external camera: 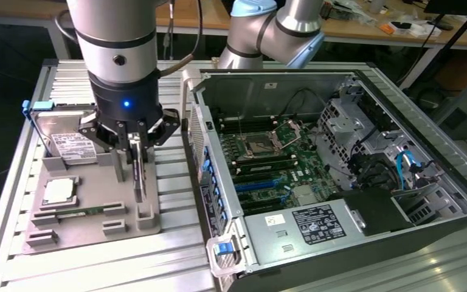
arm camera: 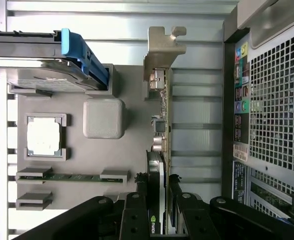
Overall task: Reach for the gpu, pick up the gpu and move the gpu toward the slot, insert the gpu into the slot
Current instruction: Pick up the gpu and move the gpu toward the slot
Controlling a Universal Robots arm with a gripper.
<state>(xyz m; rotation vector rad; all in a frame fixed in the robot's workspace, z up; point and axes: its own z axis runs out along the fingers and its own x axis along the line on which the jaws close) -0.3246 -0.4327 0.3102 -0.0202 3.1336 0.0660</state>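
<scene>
black gripper fingers (arm camera: pixel 136 212) sit closest to the wrist camera, one on each face of the gpu (arm camera: pixel 163 125), which stands on edge between them. the gripper (arm camera: pixel 158 212) is clenched on the card near its fan end, and the metal end bracket sticks out at the far end, away from the fingers.

in the exterior view the gripper (external camera: pixel 134 143) hangs straight down over the grey fixture tray (external camera: pixel 79 201) and holds the gpu (external camera: pixel 139 179) upright. the card's lower edge is raised above the tray's holder.

on the same tray lie a hard drive (external camera: pixel 67 143) in a blue-tabbed carrier, a processor chip (external camera: pixel 59 191) and a green memory stick (external camera: pixel 79 213), all to the exterior view's left of the card and apart from it.

the open computer case (external camera: pixel 339 152) stands to the exterior view's right of the tray. the blue slot (external camera: pixel 258 182) lies on the motherboard inside it, well apart from the held gpu.
</scene>
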